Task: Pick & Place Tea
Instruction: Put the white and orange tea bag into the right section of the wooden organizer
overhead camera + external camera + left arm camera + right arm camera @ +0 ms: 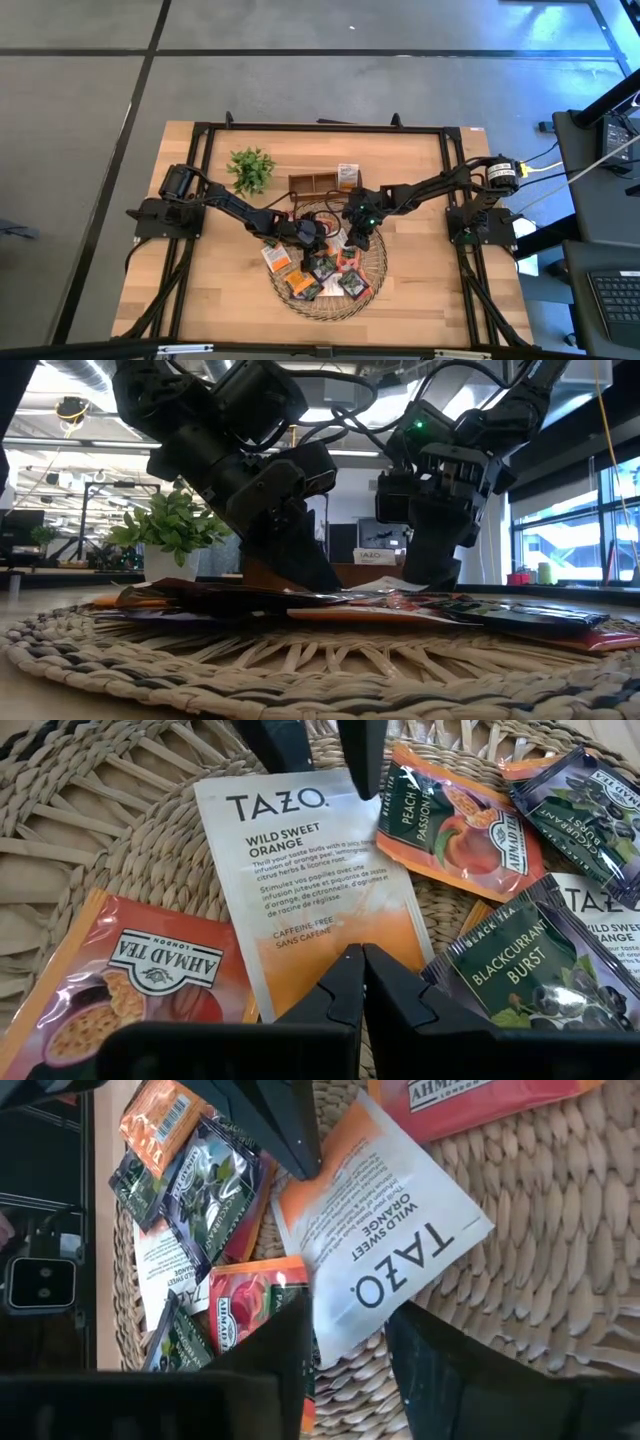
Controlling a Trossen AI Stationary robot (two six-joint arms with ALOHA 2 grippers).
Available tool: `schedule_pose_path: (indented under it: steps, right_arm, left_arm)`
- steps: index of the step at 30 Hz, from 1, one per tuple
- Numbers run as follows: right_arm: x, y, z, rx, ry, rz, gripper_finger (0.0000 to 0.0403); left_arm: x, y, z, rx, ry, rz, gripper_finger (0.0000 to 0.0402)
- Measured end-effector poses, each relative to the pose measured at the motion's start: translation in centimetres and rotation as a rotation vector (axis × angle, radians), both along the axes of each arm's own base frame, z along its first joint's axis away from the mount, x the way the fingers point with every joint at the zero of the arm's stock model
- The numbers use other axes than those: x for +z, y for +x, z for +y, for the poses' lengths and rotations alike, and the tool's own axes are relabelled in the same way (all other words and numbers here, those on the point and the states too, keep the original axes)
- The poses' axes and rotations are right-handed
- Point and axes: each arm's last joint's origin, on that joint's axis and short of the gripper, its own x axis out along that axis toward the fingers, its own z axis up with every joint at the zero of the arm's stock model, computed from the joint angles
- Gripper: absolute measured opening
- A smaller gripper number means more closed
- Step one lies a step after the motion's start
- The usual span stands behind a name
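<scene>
Round woven straw tray [368, 295] at the front middle of the pale wooden bench [200, 290], strewn with small flat tea sachets in orange, dark and white wrappers. White-and-orange sweet-orange sachet [385, 1265] lying flat near the tray's centre, among an orange passion-fruit sachet [130, 985] and a dark blackcurrant sachet [525, 970], both touching or just beside it.

Right gripper [345, 1335] low over the tray's centre, jaws narrowly parted and straddling one corner of the white sachet; whether the pads already touch it, not clear. Sachet's long axis running away from that gripper at a slant, so the near corner sits between the jaws rather than a full edge. Left gripper [362, 982] also over the tray, jaws shut and empty, tips just above the same sachet's opposite short edge.

Right arm judged the better placed: sachet already between its jaws, only closing and lifting left. Risk of a thin corner pinch slipping.
</scene>
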Motion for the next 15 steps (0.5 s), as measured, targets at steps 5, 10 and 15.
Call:
schedule_pose_path:
  steps: [5, 10, 15]
  right_arm:
    - [0.0, -0.01, -0.01, 0.015, -0.013, -0.009, 0.0078]
    - [0.0, 0.0, -0.01, 0.041, -0.034, -0.027, 0.0049]
    - [0.0, 0.0, -0.04, 0.057, -0.048, -0.038, 0.0027]
  left_arm:
    - [0.0, 0.0, 0.0, 0.0, 0.0, 0.0, 0.0003]
    - [0.0, 0.0, 0.0, 0.0, 0.001, 0.0, 0.0003]
    - [0.02, 0.05, 0.0, 0.0, -0.002, -0.011, 0.0003]
